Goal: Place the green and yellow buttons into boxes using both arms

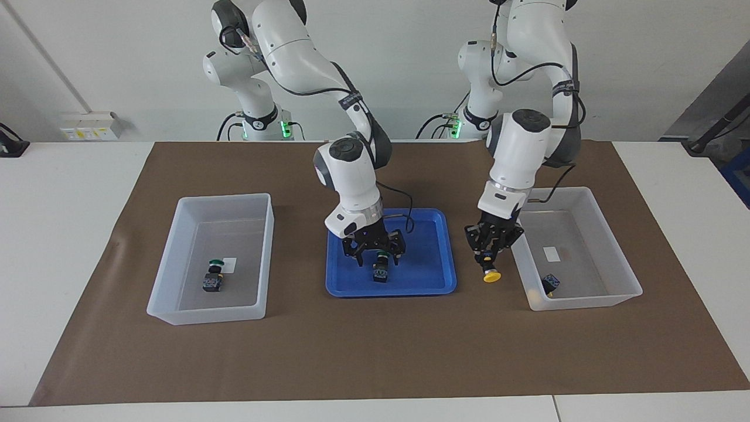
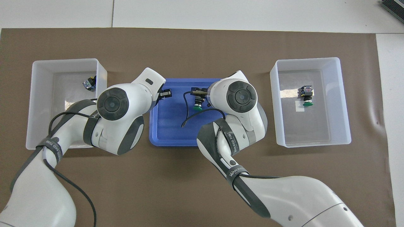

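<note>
My left gripper (image 1: 490, 261) is shut on a yellow button (image 1: 491, 276), cap down, above the brown mat between the blue tray (image 1: 433, 281) and the box (image 1: 586, 191) at the left arm's end. That box holds another yellow button (image 1: 549, 284), also seen in the overhead view (image 2: 89, 84). My right gripper (image 1: 379, 257) is open, low over the tray, with a finger on each side of a green button (image 1: 381, 271) lying there (image 2: 198, 105). The box (image 1: 225, 198) at the right arm's end holds a green button (image 1: 213, 275). In the overhead view the left wrist hides the held button.
The tray and both boxes stand on a brown mat (image 1: 375, 351) on a white table. The tray (image 2: 170, 132) holds only the one green button. The left arm's wrist hangs over the tray's edge and the near box wall (image 2: 101, 72).
</note>
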### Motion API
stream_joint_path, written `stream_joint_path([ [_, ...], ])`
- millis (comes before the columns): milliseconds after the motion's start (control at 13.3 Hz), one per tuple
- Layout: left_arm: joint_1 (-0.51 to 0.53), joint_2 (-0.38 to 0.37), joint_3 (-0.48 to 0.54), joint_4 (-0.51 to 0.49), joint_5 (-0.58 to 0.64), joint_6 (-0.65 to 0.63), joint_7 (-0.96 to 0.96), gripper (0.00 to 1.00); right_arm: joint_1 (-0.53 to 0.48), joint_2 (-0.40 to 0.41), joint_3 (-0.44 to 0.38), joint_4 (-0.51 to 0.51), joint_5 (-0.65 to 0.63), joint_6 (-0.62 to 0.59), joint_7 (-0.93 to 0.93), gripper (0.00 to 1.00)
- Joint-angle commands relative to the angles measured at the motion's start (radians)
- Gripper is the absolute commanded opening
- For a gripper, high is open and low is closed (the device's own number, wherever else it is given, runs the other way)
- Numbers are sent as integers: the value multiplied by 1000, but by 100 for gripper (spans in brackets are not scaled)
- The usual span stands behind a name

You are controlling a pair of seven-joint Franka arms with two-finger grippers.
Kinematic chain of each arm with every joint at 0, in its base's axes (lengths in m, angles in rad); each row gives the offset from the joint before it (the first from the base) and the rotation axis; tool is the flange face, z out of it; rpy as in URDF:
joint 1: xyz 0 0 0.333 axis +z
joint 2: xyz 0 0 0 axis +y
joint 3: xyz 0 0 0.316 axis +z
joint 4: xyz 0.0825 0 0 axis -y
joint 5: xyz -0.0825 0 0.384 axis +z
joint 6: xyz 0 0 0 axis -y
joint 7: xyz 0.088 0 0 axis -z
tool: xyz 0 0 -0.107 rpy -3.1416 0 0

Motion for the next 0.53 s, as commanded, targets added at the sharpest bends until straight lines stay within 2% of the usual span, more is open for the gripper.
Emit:
stream_joint_path([
  [0,89,-14,-9,6,17,-24,136,0,4,40,3,12,9,58,-16,100],
  [75,131,-14,-9,4,17,-24,199,0,6,40,3,9,9,61,-16,94],
  [150,175,-12,-9,4,17,-21,288,0,7,40,3,-2,7,65,-21,79],
  [225,203,-12,-9,3,17,-16,372,0,7,39,3,-13,4,65,-36,58],
  [301,238,-11,-9,3,17,-8,453,0,9,39,2,-13,4,63,-36,25],
  [376,264,-8,-9,3,17,-2,527,0,9,39,2,-13,4,62,-36,0],
  [451,286,-5,-9,3,17,14,590,0,9,39,2,-11,4,58,-31,0],
])
